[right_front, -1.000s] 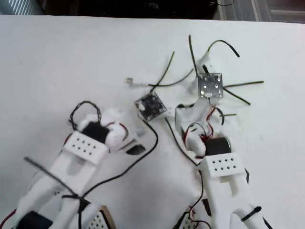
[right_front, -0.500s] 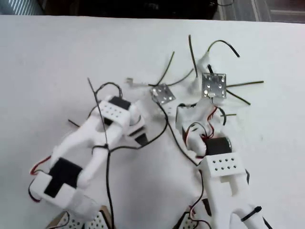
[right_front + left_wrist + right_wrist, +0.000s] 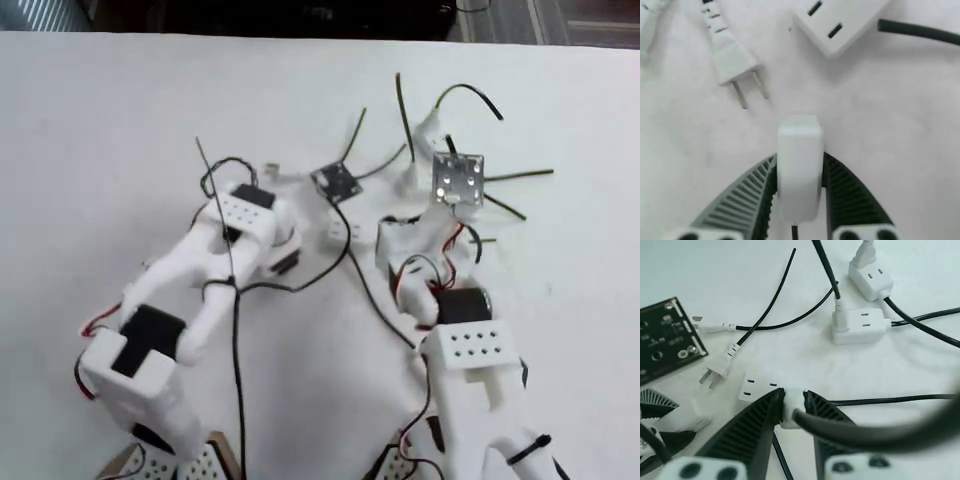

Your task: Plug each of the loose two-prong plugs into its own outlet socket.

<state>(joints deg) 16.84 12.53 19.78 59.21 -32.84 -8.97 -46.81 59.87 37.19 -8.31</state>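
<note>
Left claw (image 3: 799, 161) tight around white socket (image 3: 799, 142)

A white socket (image 3: 798, 172) between the jaws

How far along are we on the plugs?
Two plugs look seated in the far sockets. In hand: left claw grips a white socket, right claw clamps a plug. Left: mating those, plus the two loose plugs lying bare-pronged on the table.
</note>
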